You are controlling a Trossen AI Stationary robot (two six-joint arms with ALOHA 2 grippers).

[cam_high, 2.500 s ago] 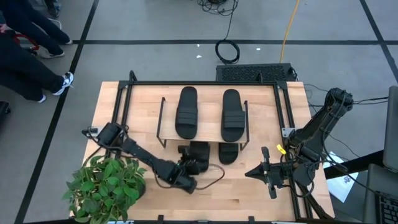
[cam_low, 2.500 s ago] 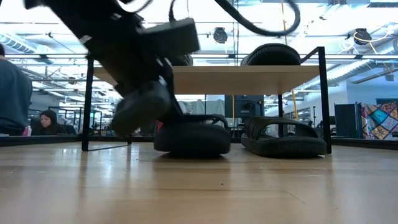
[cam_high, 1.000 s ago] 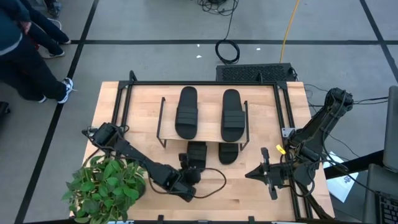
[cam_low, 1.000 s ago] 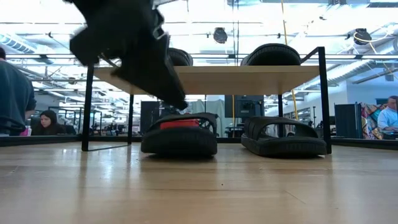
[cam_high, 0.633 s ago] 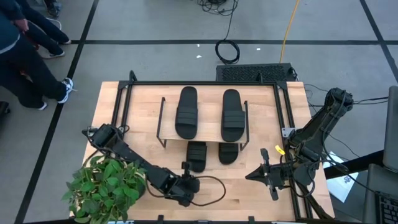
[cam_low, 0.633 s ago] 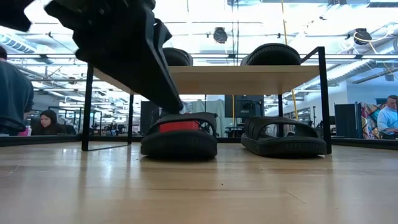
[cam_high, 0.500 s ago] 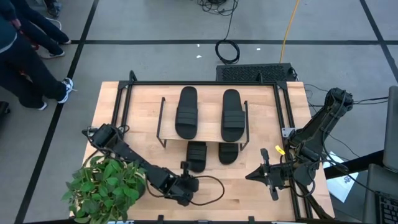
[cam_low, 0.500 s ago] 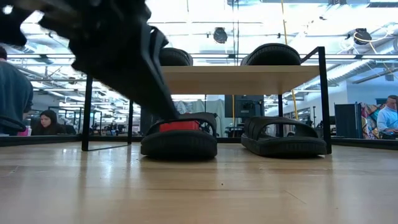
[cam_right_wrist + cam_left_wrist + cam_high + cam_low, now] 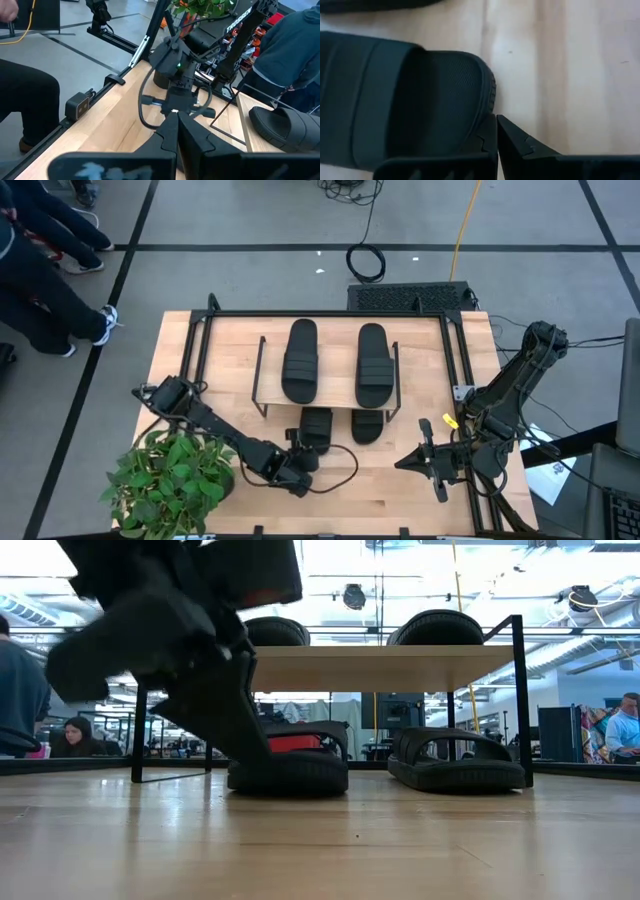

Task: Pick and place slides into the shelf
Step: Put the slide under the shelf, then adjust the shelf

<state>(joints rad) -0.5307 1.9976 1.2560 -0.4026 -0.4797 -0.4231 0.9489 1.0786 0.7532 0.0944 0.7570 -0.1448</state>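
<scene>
Bright overhead light, soft shadows beneath my left gripper, itself a motion-blurred smear up close

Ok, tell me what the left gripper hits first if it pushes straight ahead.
The left gripper, shut, points at the toe of the slide under the shelf; its tips look almost touching the edge. That slide comes first, though depth is unclear.

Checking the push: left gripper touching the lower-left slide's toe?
Touching. Left wrist view: the shut left gripper has its fingertips pressed against the slide's toe rim, no gap.
</scene>
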